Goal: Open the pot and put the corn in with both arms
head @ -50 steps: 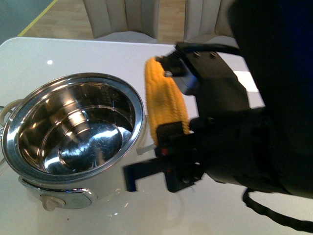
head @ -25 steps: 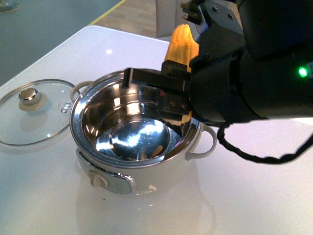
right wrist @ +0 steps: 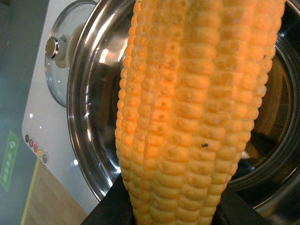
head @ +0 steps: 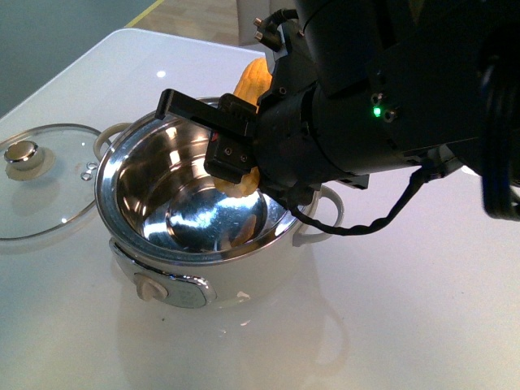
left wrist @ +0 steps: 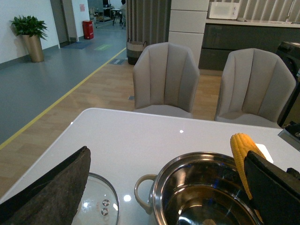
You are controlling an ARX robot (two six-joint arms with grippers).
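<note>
The cream-white pot (head: 236, 280) stands open on the white table, its steel bowl bare inside. My right gripper (head: 236, 138) is shut on the yellow corn (head: 250, 80) and holds it steeply tilted over the bowl's far-right side, the lower end dipping inside the rim. In the right wrist view the corn (right wrist: 197, 117) fills the picture between the black fingers (right wrist: 110, 208), with the pot (right wrist: 89, 117) below. My left gripper (left wrist: 164, 197) is open, its fingers (left wrist: 51, 187) wide apart, and the corn (left wrist: 241, 154) shows beside one of them.
The glass lid (head: 41, 179) lies flat on the table to the left of the pot, knob up; it also shows as the lid (left wrist: 96, 206) and the lid (right wrist: 65, 47) in the wrist views. Two grey chairs (left wrist: 164, 79) stand beyond the table's far edge.
My right gripper has carried the corn from beside the pot to above its bowl. The front view has shifted, bringing the lid into sight at the left.
</note>
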